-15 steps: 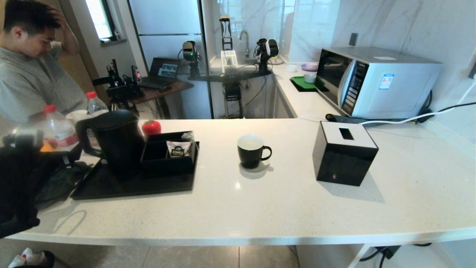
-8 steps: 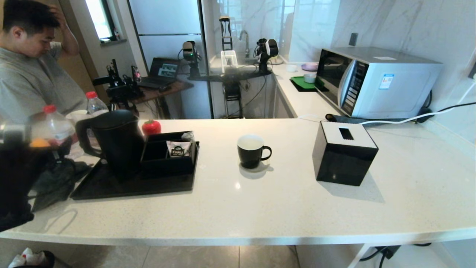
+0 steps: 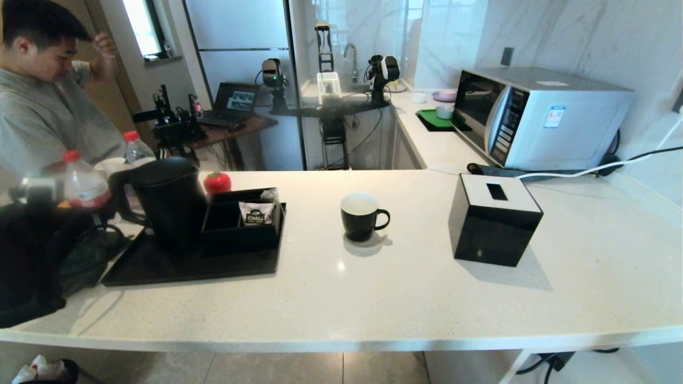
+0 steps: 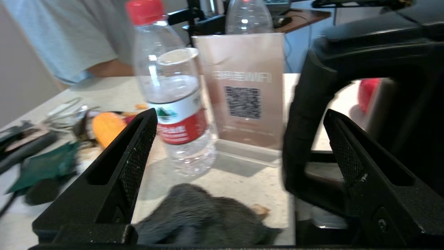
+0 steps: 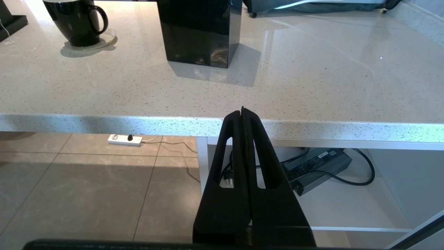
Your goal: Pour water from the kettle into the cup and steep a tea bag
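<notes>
Two arms are here, but only the left one is at work: the left gripper (image 4: 239,146) hangs at the far left of the table (image 3: 405,288), its jaws spread wide, with the kettle's (image 3: 169,205) loop handle (image 4: 301,139) sitting just inside the gap near one finger (image 4: 350,152). Nothing is pinched yet, and I cannot tell whether that finger brushes the handle. The kettle stands upright on a black tray (image 3: 160,269), beside a black organiser box (image 3: 240,224) that holds a white sachet. The cup (image 3: 361,216) sits on a clear coaster on the table well to the right of the tray, its handle turned toward the black tissue box (image 3: 493,218). I see no tea bag on a string anywhere from where I stand. To do this step well, I would say the arm should push in until the handle's upright bar lies squarely between both fingers, clear of the water bottle (image 4: 173,100) and the card stand (image 4: 242,90) that crowd in behind it, then close firmly, since a full kettle held off-centre would likely swing. The right gripper (image 5: 242,114) is parked low, just off the table's front edge, jaws pressed together on nothing.
</notes>
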You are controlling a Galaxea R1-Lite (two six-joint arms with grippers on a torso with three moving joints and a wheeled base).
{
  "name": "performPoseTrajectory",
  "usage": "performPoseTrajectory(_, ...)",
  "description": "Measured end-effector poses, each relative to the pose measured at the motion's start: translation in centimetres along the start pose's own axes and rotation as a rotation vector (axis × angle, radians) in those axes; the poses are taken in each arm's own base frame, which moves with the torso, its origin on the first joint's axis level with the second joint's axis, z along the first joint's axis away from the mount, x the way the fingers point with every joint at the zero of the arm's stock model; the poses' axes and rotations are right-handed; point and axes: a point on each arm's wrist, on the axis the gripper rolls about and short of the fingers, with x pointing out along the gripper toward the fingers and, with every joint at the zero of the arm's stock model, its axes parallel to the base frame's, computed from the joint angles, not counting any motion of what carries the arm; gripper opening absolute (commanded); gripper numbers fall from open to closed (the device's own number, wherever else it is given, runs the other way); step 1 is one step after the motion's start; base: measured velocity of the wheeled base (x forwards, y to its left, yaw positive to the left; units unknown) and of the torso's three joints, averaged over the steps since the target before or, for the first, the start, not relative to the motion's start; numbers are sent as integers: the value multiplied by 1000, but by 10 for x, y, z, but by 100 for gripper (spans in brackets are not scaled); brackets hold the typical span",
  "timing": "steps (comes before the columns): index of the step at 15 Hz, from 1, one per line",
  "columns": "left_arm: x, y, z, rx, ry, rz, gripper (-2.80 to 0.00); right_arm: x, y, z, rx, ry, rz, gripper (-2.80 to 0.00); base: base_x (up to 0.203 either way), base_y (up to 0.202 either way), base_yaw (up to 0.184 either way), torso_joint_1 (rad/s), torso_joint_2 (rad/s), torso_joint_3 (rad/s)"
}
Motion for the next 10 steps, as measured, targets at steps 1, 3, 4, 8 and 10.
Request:
performPoseTrajectory(1, 1, -4, -2, -2, 2, -10, 0, 0, 0, 0, 0, 0, 0, -280, 0, 0, 0, 0, 0, 0)
performPoseTrajectory(3, 3, -11, -4, -6, 6, -28, 0, 0, 0, 0, 0, 0, -1, -280, 0, 0, 0, 0, 0, 0)
performPoseTrajectory(4, 6, -13, -5, -6, 2, -34, 0, 0, 0, 0, 0, 0, 0, -280, 0, 0, 0, 0, 0, 0)
performPoseTrajectory(8, 17, -18, -9, -3, -22, -45, 0, 0, 0, 0, 0, 0, 0, -280, 0, 0, 0, 0, 0, 0)
performPoseTrajectory(10, 20, -18, -13, -2, -22, -46, 0, 0, 0, 0, 0, 0, 0, -280, 0, 0, 0, 0, 0, 0)
